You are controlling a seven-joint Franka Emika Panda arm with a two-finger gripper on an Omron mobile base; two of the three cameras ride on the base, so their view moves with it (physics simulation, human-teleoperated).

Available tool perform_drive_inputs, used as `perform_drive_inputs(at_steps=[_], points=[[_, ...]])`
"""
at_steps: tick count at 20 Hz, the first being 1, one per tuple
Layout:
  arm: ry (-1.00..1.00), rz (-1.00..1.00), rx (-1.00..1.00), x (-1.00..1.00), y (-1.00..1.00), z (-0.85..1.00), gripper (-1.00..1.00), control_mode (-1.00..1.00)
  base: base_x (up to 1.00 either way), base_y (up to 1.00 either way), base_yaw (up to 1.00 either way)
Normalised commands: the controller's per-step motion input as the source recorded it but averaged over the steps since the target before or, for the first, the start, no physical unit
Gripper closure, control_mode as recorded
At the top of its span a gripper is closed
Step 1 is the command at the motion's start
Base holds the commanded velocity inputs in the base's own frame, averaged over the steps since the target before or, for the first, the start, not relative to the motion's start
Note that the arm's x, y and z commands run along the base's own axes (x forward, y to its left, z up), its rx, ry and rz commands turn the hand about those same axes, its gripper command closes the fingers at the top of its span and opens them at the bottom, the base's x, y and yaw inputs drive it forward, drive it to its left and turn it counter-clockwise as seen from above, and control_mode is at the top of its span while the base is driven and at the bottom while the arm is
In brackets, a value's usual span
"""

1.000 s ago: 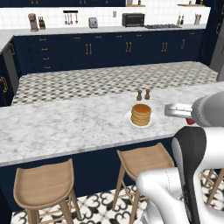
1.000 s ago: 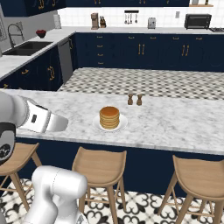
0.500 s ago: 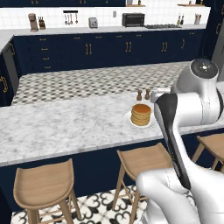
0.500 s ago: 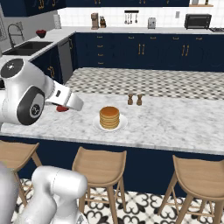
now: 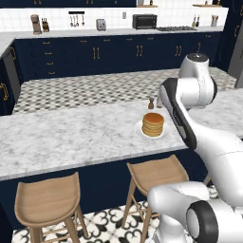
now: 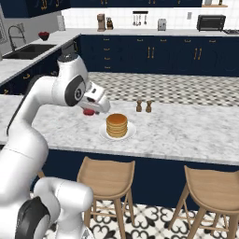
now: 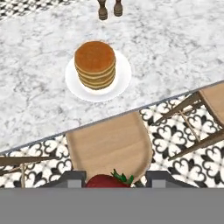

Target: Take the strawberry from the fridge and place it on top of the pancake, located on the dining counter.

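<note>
The gripper [image 6: 88, 111], clenched on the strawberry [image 7: 106, 180], has swung in from the side and now hangs just short of the pancake [image 6: 116, 125] on the bench [image 6: 186, 133] (placing looks imminent).

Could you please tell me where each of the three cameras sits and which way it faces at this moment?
Left base view: behind the arm's left, looking forward and down over the dining counter; white arm at right.
Right base view: behind the arm's right, same counter; the arm at left, its end effector holding the strawberry.
Hand view: on the hand, looking down past the strawberry onto a stool and the counter edge.
All three share the pancake and two shakers.
</note>
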Motion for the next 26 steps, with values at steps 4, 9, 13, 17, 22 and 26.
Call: perform_drive_inputs(at_steps=[4,9,13,17,22,26], points=[[0.10,-0.04,-0.01,1.00,-0.14,-0.75,1.00,-1.00,0.00,0.00,0.00],[0.01,-0.03,0.03,1.00,0.00,-0.38,1.00,-1.00,0.00,0.00,0.00],[0.12,0.05,0.27,1.00,-0.16,-0.05,1.00,-1.00,0.00,0.00,0.00],[0.00,0.17,0.19,1.00,-0.13,-0.13,1.00,-1.00,0.00,0.00,0.00],[-0.03,0.16,-0.02,0.88,-0.12,-0.40,1.00,-1.00,0.00,0.00,0.00],[0.00,0.10,-0.17,0.40,-0.07,-0.54,1.00,-1.00,0.00,0.00,0.00]])
